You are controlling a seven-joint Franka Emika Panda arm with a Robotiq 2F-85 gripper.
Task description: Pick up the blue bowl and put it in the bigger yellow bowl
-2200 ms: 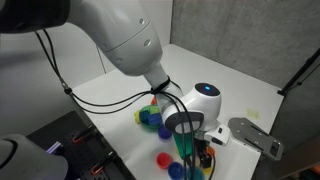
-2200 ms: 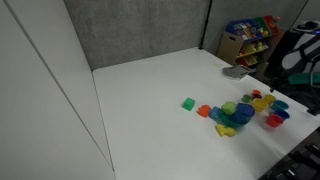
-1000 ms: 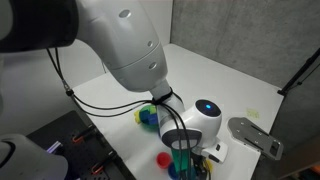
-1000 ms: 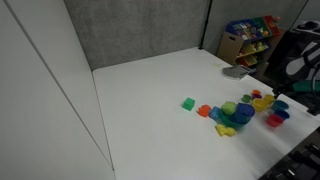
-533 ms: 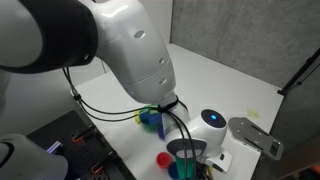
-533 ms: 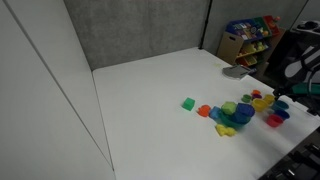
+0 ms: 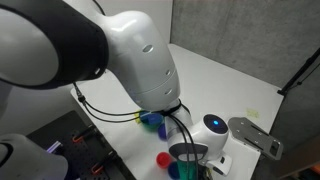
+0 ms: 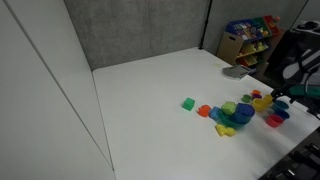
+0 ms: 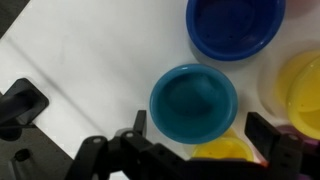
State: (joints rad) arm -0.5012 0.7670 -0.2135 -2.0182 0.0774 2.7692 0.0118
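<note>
In the wrist view the blue bowl (image 9: 193, 98) lies on the white table right under my gripper (image 9: 200, 123), mouth up. The gripper is open and empty, with one finger at each side of the bowl's near rim, not touching it. A yellow bowl (image 9: 304, 95), cut by the right edge, looks like the bigger yellow bowl. A smaller yellow bowl (image 9: 226, 151) lies partly hidden between my fingers. The darker indigo bowl (image 9: 235, 25) lies beyond. In an exterior view the gripper (image 7: 187, 158) hangs low over the bowls, and the arm hides them.
A cluster of coloured bowls and toys (image 8: 240, 112) lies near the table's edge, with a green block (image 8: 188, 103) beside it. A red bowl (image 7: 163, 158) lies next to the gripper. A grey flat object (image 7: 252, 134) lies behind. A toy shelf (image 8: 248, 40) stands off the table.
The arm has swung forward and the wrist has come down closer over the bowls near the table edge. The bowls have not moved.
</note>
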